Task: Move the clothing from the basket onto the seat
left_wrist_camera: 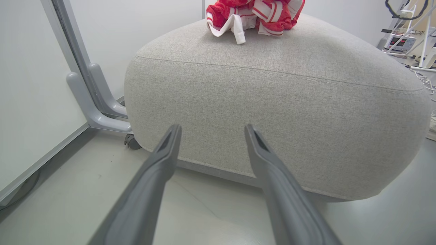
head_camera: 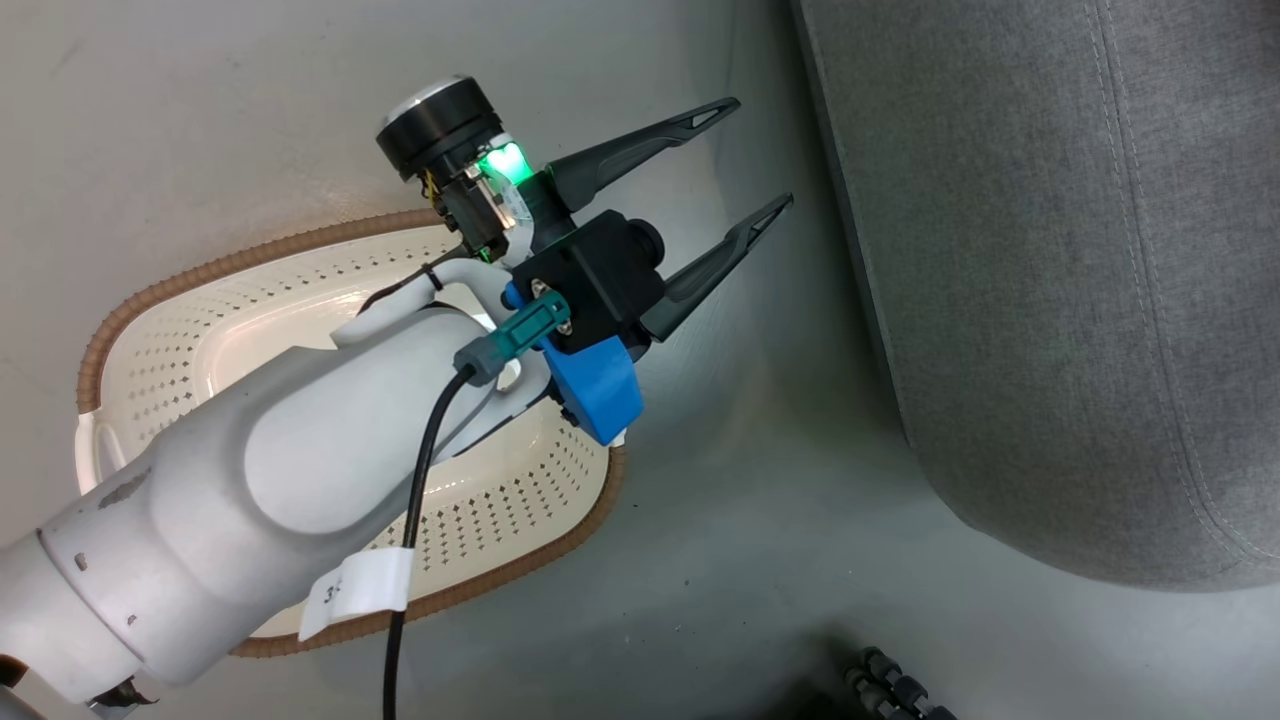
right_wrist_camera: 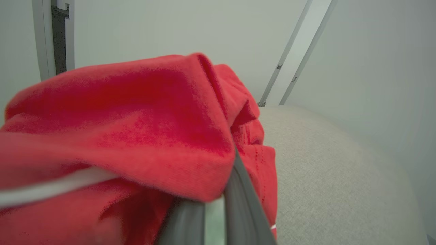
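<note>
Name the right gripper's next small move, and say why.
Probably open the right gripper: it is shut on the clothing, which rests on the seat, and what shows of the basket looks empty.

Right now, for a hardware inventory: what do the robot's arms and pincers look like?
Left arm: smooth pale grey forearm, white printed label, black cable into a teal plug, blue plastic bracket, green light. Left pincer: two long, tapered dark fingers with slotted tips. Right pincer: dark grey fingers.
</note>
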`<state>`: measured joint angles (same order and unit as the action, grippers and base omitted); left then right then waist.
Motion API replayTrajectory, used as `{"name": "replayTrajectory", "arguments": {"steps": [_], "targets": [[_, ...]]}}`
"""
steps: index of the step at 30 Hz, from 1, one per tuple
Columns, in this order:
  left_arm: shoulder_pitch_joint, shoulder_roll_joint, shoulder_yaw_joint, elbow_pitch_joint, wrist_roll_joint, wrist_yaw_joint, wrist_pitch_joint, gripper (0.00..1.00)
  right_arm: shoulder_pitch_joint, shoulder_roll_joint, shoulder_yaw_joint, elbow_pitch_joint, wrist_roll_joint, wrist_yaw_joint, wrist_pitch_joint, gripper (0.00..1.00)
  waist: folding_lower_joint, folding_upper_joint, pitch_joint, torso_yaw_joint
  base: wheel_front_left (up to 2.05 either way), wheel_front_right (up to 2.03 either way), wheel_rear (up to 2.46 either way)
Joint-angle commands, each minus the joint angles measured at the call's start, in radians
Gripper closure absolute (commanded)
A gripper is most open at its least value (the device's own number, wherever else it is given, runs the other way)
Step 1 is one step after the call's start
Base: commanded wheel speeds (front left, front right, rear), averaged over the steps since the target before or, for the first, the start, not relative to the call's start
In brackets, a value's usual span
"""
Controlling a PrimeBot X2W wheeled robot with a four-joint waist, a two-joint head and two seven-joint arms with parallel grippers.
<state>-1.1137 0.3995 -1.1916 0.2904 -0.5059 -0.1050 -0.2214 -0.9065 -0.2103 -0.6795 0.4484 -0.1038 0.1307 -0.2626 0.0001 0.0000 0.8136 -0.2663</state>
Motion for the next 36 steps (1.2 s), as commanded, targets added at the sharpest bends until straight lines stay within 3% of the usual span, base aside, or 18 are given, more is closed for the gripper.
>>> {"name": "replayTrajectory", "arguments": {"steps": [1,5,6,7,25,36], "targets": [[-0.018,0.004,-0.001,-0.003,0.004,0.005,0.001,0.00,0.019,0.006,0.001,0.007,-0.002,0.000,-0.003,1.00,-0.0001,0.0000,0.001,-0.001,0.00,0.00,0.00],[-0.020,0.012,-0.001,-0.002,0.000,0.007,0.003,0.00,0.034,0.014,0.014,0.012,0.004,0.000,-0.003,1.00,-0.0001,0.0000,-0.002,-0.009,0.00,0.00,0.00],[-0.020,0.012,-0.002,-0.001,0.000,0.007,0.003,0.00,0.042,0.018,0.017,0.012,0.007,0.000,-0.003,0.60,-0.0001,0.0000,-0.006,-0.011,0.00,0.00,0.00],[-0.019,0.010,-0.003,0.000,-0.001,0.008,0.002,0.00,0.049,0.020,0.019,0.011,0.008,0.000,-0.003,0.02,-0.0001,0.0000,-0.011,-0.014,0.00,0.00,0.00],[0.119,-0.044,0.047,0.055,-0.041,0.042,-0.044,0.00,0.404,0.056,0.138,-0.185,0.018,0.000,-0.003,0.00,-0.0001,0.0000,-0.275,-0.029,0.00,0.00,0.00],[0.319,-0.090,0.263,0.004,0.010,0.059,-0.045,0.00,0.523,0.067,0.322,-0.328,0.053,0.000,-0.003,0.00,-0.0001,0.0000,-0.458,0.046,0.00,0.00,0.00]]}}
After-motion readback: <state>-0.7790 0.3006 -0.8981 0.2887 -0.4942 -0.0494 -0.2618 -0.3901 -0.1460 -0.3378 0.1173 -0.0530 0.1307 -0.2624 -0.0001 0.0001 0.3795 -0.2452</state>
